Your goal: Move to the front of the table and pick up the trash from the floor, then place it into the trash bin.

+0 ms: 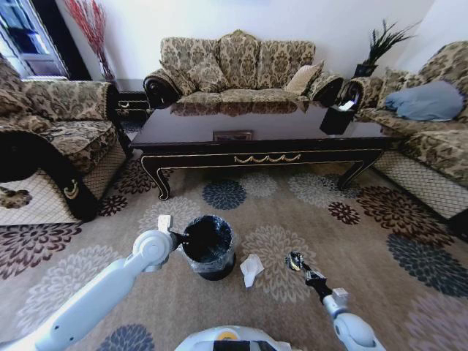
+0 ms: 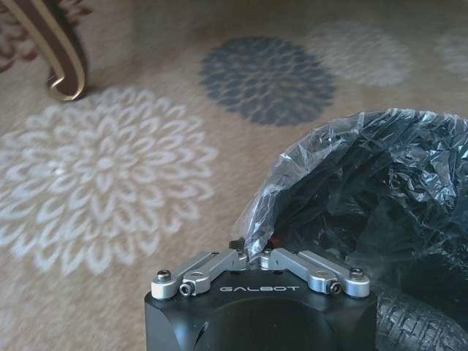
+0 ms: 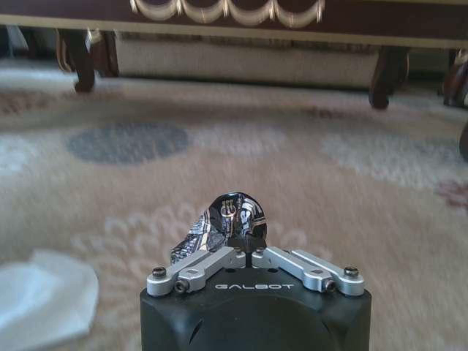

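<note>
Beside the trash bin (image 1: 208, 247), whose liner our left gripper (image 2: 252, 256) pinches, our right gripper (image 3: 247, 252), clamped on the dark wrapper (image 3: 232, 217), should carry it squarely over the rim.

Beige floral-medallion carpet (image 1: 292, 212); glossy dark wooden table (image 1: 256, 135) with gold scroll trim; black round bin (image 1: 208, 245); crumpled white paper (image 1: 251, 268); dark, perhaps yellow-flecked, shiny piece (image 3: 234, 218).

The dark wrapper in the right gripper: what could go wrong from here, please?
1. The right gripper is shut on just the edge of the dark wrapper, so it might slip out on the way to the trash bin.
2. The left gripper is shut on the bin's bag liner; a pull could tip the bin.
3. The white paper lies on the carpet between bin and right arm and might get pushed.
</note>
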### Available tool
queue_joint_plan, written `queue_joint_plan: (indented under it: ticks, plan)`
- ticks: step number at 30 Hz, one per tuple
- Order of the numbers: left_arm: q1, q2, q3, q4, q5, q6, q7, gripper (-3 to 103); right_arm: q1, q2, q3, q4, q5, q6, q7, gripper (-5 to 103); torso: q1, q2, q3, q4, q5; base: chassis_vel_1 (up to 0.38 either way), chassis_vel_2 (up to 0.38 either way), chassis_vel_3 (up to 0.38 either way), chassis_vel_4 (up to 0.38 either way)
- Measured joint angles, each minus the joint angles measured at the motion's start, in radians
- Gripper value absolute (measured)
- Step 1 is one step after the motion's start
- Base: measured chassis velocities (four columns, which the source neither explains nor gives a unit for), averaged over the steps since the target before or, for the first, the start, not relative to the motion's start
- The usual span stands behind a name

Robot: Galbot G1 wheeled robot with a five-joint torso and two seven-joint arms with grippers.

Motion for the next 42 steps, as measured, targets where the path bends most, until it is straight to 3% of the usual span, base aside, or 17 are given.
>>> queue_joint_plan:
  ticks: [4,7,18,33,42]
  plan:
    - [-0.088,-0.007,0.104,0.017,0.002,0.0,-0.004,2,-0.069,0.004,0.045,0.144,0.031,0.001,0.005,0,0.0,0.0,0.0,-0.0001,-0.0001,0.0,0.0,0.0,0.0]
    - [-0.162,-0.059,0.211,0.05,0.005,0.0,-0.02,2,-0.14,0.022,0.085,0.281,0.041,-0.001,0.012,0,0.0,0.0,0.0,-0.0001,-0.0003,0.0,0.0,0.0,0.0]
    - [-0.345,-0.2,0.409,0.122,-0.035,0.0,-0.071,2,-0.286,0.061,0.204,0.591,0.065,-0.005,0.031,0,0.0,0.0,0.0,-0.0001,0.0,0.0,0.0,0.0,0.0]
    - [-0.516,-0.402,0.514,0.286,-0.09,0.0,-0.117,2,-0.377,0.118,0.227,0.762,0.055,0.001,0.038,0,0.0,0.0,0.0,0.0002,0.0,0.0,0.0,0.0,0.0]
    - [-0.539,-0.491,0.565,0.332,-0.1,0.0,-0.134,2,-0.385,0.159,0.152,0.748,-0.054,0.023,0.028,0,0.0,0.0,0.0,0.0,-0.0001,0.0,0.0,0.0,0.0]
